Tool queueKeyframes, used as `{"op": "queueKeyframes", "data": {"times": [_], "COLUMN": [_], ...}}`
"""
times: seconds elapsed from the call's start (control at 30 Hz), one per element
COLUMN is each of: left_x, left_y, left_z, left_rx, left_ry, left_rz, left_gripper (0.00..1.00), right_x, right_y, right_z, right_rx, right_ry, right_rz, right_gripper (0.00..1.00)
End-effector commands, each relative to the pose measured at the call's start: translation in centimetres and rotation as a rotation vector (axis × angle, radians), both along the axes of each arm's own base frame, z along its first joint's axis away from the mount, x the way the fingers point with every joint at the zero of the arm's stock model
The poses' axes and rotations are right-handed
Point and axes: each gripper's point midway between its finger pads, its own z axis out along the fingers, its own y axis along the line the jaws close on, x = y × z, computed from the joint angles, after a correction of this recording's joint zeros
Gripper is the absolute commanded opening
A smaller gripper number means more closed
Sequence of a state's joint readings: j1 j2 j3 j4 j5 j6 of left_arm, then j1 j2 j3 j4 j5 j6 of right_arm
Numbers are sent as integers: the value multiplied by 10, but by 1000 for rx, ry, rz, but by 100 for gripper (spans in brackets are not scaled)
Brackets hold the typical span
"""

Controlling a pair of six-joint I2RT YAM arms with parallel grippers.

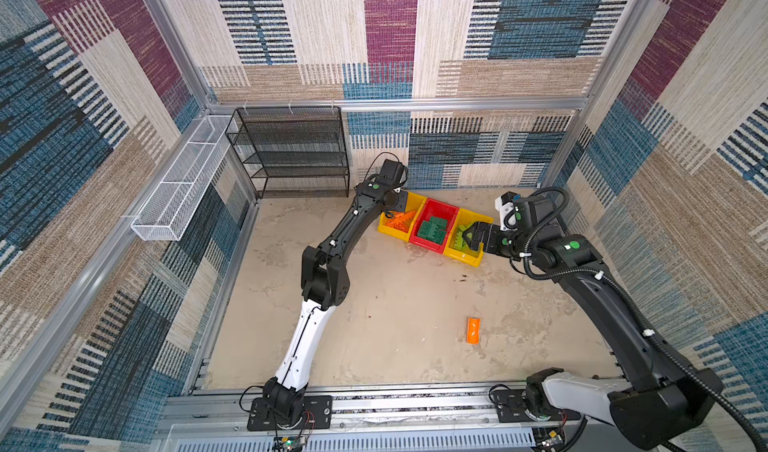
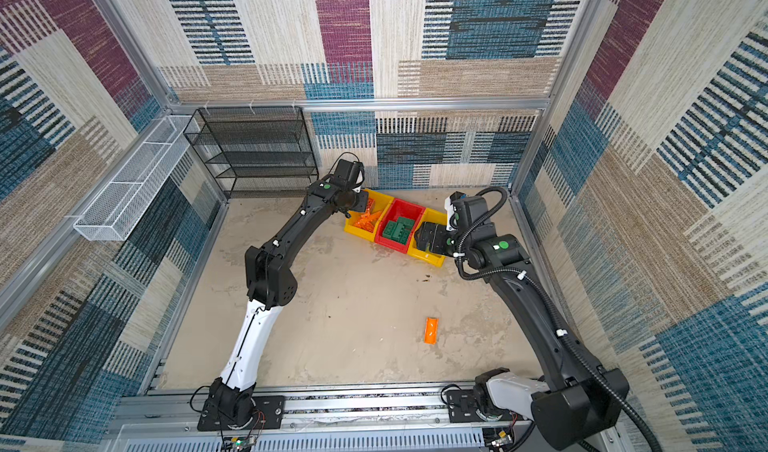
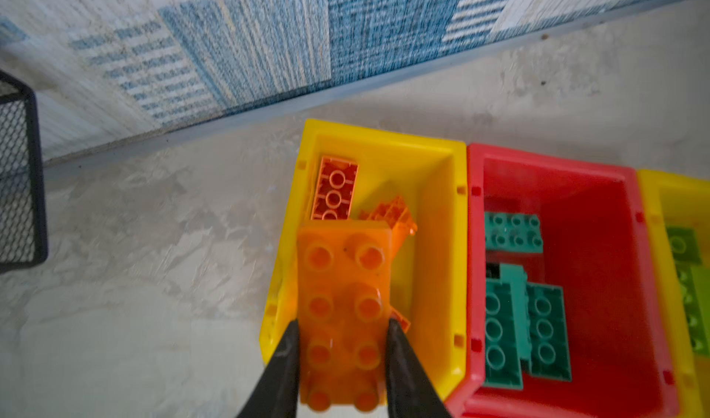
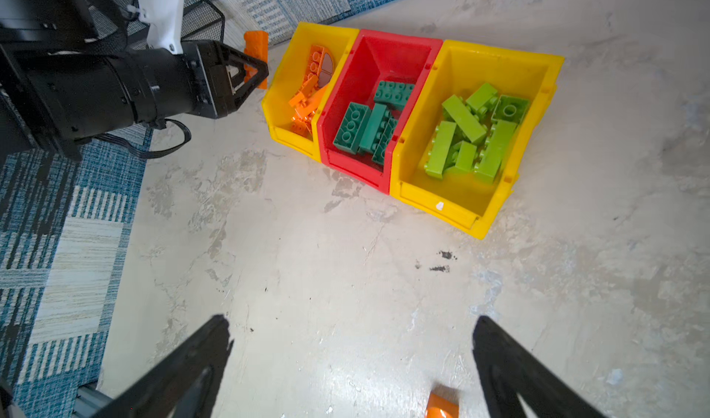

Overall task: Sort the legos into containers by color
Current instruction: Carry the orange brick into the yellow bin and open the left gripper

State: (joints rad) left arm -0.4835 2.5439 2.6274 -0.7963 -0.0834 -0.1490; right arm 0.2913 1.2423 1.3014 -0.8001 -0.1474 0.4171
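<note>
My left claw, closed narrow on the long sides of an orange brick, holds it at the outer wall of the left yellow bin, where other orange bricks lie.

Step in hand, as I judge it: the release. Done well, I carry the brick inward until it clears the rim wholly and lower it close to the pile. Only then do I part the jaws, so that it neither rebounds nor tips over the wall onto the surface.

My right claw hangs wide and empty near the right yellow bin. A stray orange brick lies on the surface well apart from the bins.

Count:
- Bins: three.
- Red bin: four dark green bricks visible.
- Right yellow bin: six lime bricks, as far as I can tell.
- Orange: one held, one stray, at least three binned; the pile is too tangled to number.
</note>
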Motion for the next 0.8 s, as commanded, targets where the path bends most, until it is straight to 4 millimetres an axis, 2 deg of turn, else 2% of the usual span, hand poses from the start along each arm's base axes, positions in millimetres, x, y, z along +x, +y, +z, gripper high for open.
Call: {"op": "queueKeyframes", "data": {"times": [0.0,0.2,0.23,0.3,0.33,0.43,0.47,0.63,0.77], "left_x": [10,25,26,28,29,28,28,20,3], "left_y": [-12,-19,-21,-21,-21,-22,-22,-14,0], "left_z": [-7,-26,-28,-27,-26,-11,-5,27,54], "left_rx": [-76,-151,-155,-155,-156,-169,-175,-172,-139], "left_ry": [-2,-20,-22,-31,-36,-62,-72,-122,-146], "left_rz": [-51,-66,-75,-75,-73,-83,-84,-79,-66], "left_gripper": [28,32,40,73,86,97,100,99,100], "right_x": [18,32,34,35,36,36,35,24,9], "right_y": [0,-4,-4,-3,-3,-5,-5,-10,-15], "right_z": [8,7,8,8,9,7,7,3,-9], "right_rx": [-18,-40,-44,-44,-42,-48,-47,-45,-48], "right_ry": [-39,-31,-30,-25,-24,-15,-14,-13,12], "right_rz": [-14,-54,-57,-57,-56,-63,-63,-79,-92], "right_gripper": [100,100,100,100,100,100,99,100,100]}}
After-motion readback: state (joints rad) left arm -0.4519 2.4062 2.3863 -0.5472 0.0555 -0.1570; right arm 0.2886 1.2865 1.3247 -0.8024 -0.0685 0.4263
